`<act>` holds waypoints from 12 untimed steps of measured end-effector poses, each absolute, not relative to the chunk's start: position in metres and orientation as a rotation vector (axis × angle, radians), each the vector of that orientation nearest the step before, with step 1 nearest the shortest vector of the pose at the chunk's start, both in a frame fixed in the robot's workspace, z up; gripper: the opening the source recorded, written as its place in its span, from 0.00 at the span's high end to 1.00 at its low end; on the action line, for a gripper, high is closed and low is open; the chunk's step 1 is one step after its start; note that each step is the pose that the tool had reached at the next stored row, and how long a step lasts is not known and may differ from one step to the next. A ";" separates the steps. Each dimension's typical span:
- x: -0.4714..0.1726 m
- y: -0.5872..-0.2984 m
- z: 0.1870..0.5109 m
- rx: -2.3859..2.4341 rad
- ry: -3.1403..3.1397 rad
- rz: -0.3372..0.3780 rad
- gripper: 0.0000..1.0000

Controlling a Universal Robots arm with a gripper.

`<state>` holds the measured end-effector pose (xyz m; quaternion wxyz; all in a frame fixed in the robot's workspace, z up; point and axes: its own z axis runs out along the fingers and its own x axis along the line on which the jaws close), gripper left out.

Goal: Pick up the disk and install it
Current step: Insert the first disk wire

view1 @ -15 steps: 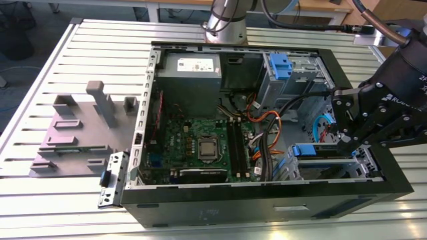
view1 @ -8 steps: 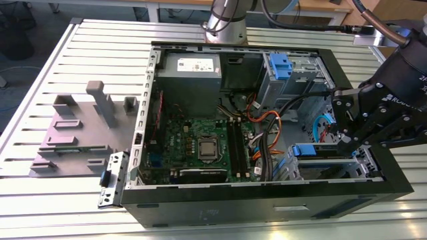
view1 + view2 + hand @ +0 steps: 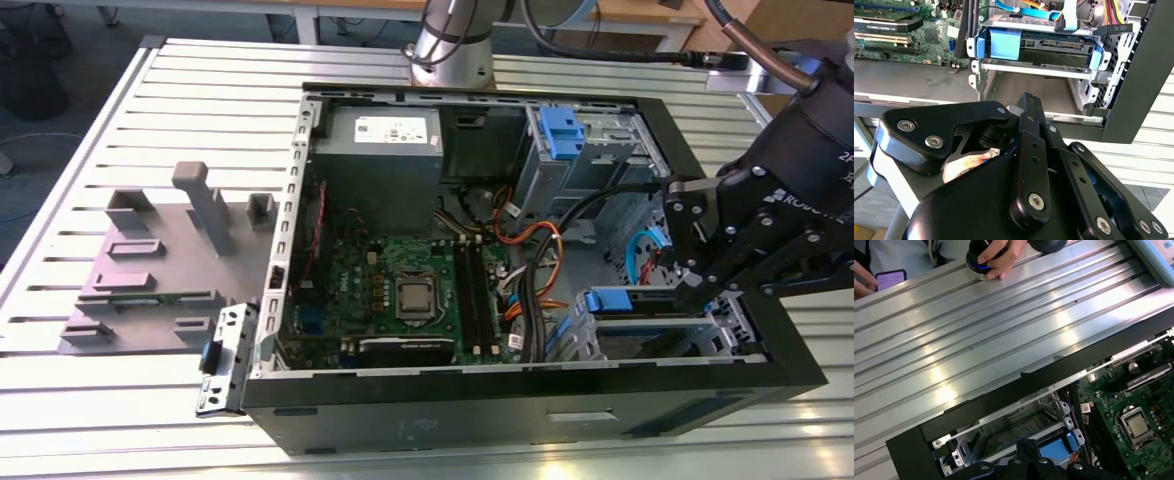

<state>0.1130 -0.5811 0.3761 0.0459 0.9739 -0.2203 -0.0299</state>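
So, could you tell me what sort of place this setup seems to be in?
Probably a robotics lab or test workshop. An opened computer case with its motherboard exposed lies on a slatted aluminium workbench. The gripper hangs over the drive bay, where the disk sits.

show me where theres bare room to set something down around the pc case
Bare slatted table lies beyond the grey fixture, on the exterior view's left of the case, and in front of it. In the first wrist view a wide bare stretch runs between the case wall and a person's hand. It is crowded inside the case, most by the gripper above the disk.
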 end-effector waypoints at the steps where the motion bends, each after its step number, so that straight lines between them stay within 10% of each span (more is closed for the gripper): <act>1: 0.113 -0.581 0.376 2.973 -0.672 -0.091 0.89; 12: 0.113 -0.581 0.376 2.968 -0.666 -0.089 0.89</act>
